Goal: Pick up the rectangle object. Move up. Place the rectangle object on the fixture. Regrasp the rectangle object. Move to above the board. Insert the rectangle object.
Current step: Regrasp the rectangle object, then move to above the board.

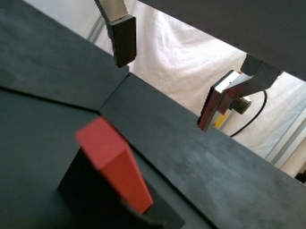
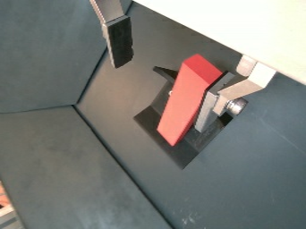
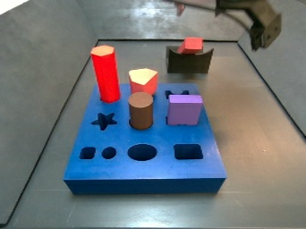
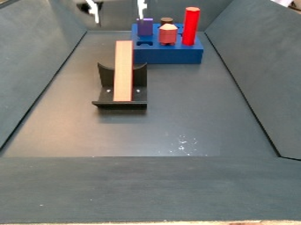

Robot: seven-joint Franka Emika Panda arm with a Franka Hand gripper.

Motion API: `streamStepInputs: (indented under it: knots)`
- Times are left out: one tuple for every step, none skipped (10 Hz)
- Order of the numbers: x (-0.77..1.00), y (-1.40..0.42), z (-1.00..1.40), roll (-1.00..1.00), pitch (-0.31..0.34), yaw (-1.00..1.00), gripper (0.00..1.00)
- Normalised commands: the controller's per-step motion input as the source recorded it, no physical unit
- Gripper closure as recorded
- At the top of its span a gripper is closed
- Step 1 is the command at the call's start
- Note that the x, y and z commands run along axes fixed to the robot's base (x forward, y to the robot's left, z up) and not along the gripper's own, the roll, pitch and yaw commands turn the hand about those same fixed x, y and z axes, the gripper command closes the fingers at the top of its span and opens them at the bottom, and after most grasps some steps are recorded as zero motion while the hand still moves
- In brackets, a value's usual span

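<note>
The salmon-red rectangle object (image 2: 185,100) rests tilted in the notch of the dark fixture (image 2: 180,148). Both also show in a side view, the object (image 4: 122,68) lying along the fixture (image 4: 121,98). My gripper (image 2: 167,76) is open and empty above them. One finger (image 2: 118,43) stands well clear of the object and the other finger (image 2: 216,107) is also well clear of it. In a wrist view the gripper (image 1: 170,76) hangs above the object (image 1: 116,165). In a side view the gripper (image 3: 257,22) is up and to the right of the fixture (image 3: 189,61).
The blue board (image 3: 149,165) lies in front of the fixture. It carries a red hexagonal post (image 3: 106,73), a brown cylinder (image 3: 140,112), a purple block (image 3: 183,109) and a salmon-pink piece (image 3: 143,79). Grey walls (image 4: 47,79) ring the floor.
</note>
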Motion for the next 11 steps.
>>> streamStepInputs:
  knots:
    - [0.09, 0.03, -1.00, 0.08, -0.105, 0.01, 0.00]
    - [0.10, 0.03, -1.00, 0.07, -0.094, -0.01, 0.00]
    - [0.09, 0.02, -0.87, 0.07, -0.074, -0.03, 0.00]
    - [0.08, 0.01, -0.70, 0.07, -0.053, -0.04, 0.00]
    - [0.08, 0.01, -0.59, 0.07, -0.039, -0.04, 0.00]
    - [0.08, 0.00, -0.37, 0.07, -0.015, -0.04, 0.00]
    - [0.08, 0.00, -0.21, 0.07, 0.006, -0.03, 0.00]
    - [0.00, 0.00, 0.00, 0.00, 0.000, 0.00, 1.00]
    - [0.43, 0.24, 1.00, -0.15, 0.396, 0.40, 1.00]
    - [0.43, 0.24, 1.00, -0.16, 0.394, 0.40, 1.00]
    - [0.42, 0.21, 1.00, -0.11, 0.313, 0.40, 1.00]
